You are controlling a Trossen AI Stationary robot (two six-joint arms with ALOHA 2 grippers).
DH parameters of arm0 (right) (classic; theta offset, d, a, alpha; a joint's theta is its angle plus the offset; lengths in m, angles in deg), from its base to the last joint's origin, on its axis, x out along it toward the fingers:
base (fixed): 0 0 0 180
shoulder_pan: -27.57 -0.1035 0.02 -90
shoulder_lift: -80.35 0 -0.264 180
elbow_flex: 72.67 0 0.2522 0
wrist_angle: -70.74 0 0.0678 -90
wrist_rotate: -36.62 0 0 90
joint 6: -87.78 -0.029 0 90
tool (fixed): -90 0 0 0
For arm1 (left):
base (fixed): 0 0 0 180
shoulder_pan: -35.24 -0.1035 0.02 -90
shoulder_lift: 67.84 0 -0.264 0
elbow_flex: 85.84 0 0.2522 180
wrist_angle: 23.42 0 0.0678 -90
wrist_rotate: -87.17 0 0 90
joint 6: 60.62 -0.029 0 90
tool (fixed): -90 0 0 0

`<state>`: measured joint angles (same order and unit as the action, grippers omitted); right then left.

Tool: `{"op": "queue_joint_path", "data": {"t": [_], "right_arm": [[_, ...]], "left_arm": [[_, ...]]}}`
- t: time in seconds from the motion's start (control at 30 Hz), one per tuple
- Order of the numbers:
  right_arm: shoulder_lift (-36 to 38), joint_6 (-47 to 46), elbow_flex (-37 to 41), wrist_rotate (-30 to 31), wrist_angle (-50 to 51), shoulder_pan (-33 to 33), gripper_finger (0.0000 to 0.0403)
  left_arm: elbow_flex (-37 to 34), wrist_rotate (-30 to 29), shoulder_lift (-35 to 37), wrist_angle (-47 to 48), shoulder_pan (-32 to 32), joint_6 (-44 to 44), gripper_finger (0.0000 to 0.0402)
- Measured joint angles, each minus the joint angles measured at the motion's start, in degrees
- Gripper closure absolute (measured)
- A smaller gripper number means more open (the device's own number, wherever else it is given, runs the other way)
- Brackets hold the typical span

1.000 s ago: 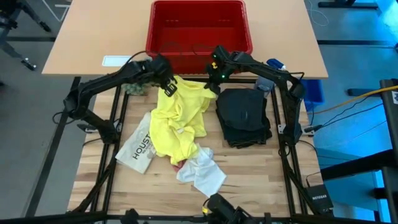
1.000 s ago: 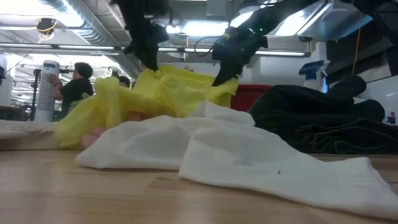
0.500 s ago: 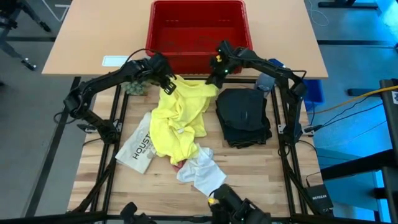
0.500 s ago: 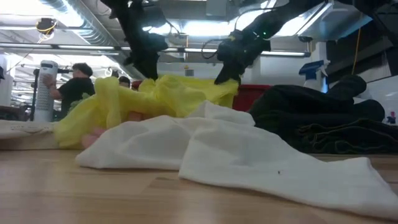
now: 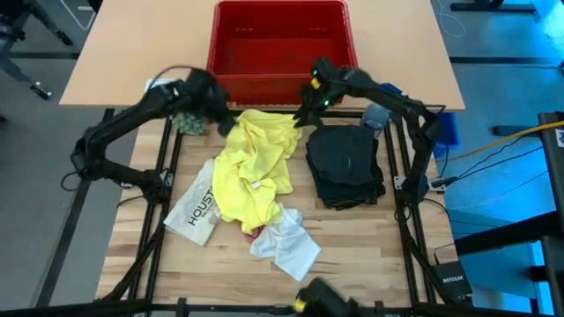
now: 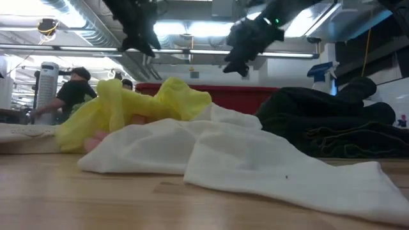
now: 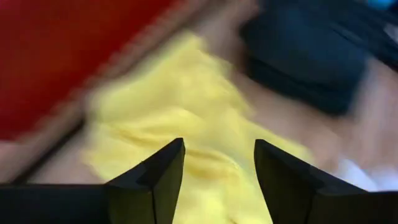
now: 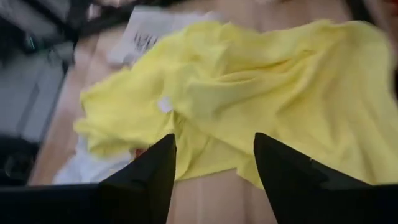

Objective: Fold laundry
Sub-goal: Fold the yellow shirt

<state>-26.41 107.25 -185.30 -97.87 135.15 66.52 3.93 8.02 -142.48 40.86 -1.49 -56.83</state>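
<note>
Yellow cotton is what I have under both arms: the yellow T-shirt lies crumpled in the middle of the wooden table, its far edge just short of the red basket. It is bunched and creased, nowhere near flat, so I judge its fold as not begun.

My left gripper hangs above the shirt's far left corner with its fingers spread and nothing between them; the left wrist view shows only yellow cloth below the gap. My right gripper hangs above the far right corner, likewise parted and empty. From the low view both are clearly off the fabric, in the air.

The black trousers sit to the right of the shirt, beside it, in a compact stack that looks to me already folded, though from table height the pile is lumpy and I would not swear to how neat it is. At the shirt's near end a white cloth lies rumpled, and a scrap of pink cloth peeks out between it and the shirt. Both are still to do. So I count one item probably done and three left.

As for writing: the flat white item to the left of the shirt, partly tucked under it, carries dark capitals reading "HOUST", the rest covered. A small label on the shirt is too small to read.
</note>
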Motion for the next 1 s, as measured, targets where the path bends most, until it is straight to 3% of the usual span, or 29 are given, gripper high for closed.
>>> {"op": "queue_joint_path", "data": {"t": [0.13,0.37,0.57,0.8,1.0], "right_arm": [[0.0,2.3,0.0,4.2,-1.1,-7.0,0.0210],[-5.5,3.4,0.1,14.8,-12.3,-19.0,0.0221],[-10.8,3.1,0.1,24.0,-18.3,-23.2,0.0221],[-15.8,3.3,0.1,23.9,-20.4,-24.9,0.0220],[-18.4,3.3,0.1,24.5,-26.0,-26.6,0.0204]], "left_arm": [[-5.3,-0.3,1.7,4.8,8.5,0.6,0.0243],[-18.4,-1.7,10.0,-11.9,19.2,15.7,0.0277],[-24.6,-11.7,19.7,-13.3,27.5,27.5,0.0296],[-26.1,-26.6,28.2,-12.8,34.8,33.1,0.0308],[-26.1,-30.2,29.1,-12.1,36.4,33.3,0.0308]]}}
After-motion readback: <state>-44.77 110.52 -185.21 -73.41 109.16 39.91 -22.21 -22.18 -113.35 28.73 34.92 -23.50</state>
